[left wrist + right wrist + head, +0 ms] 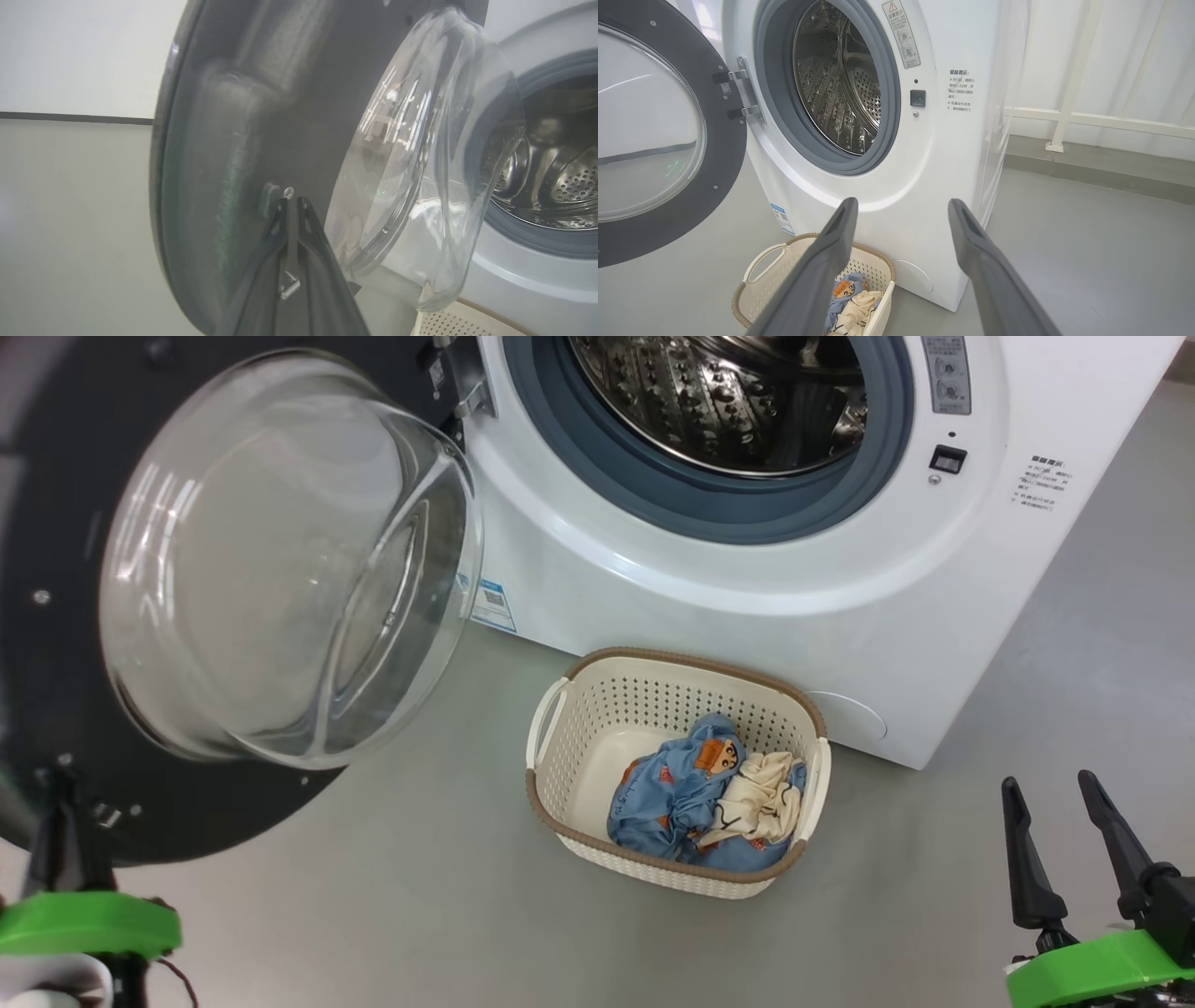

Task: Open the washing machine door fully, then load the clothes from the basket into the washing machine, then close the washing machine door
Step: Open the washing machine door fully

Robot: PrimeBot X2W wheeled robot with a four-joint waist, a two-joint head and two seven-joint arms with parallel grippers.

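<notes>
Left gripper (292, 204), pinched closed, rests against the inner face of the door (219, 140); push steadily outward until fully open. Right gripper (1048, 784) hangs spread, empty.

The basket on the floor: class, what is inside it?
A light blue garment with orange prints and a cream garment beside it, crumpled at one end. Anything beneath them is covered.

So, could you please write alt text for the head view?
A white washing machine stands with its round door swung open to the left. On the floor before it, a cream basket holds the clothes; the open right hand hovers at lower right.
</notes>
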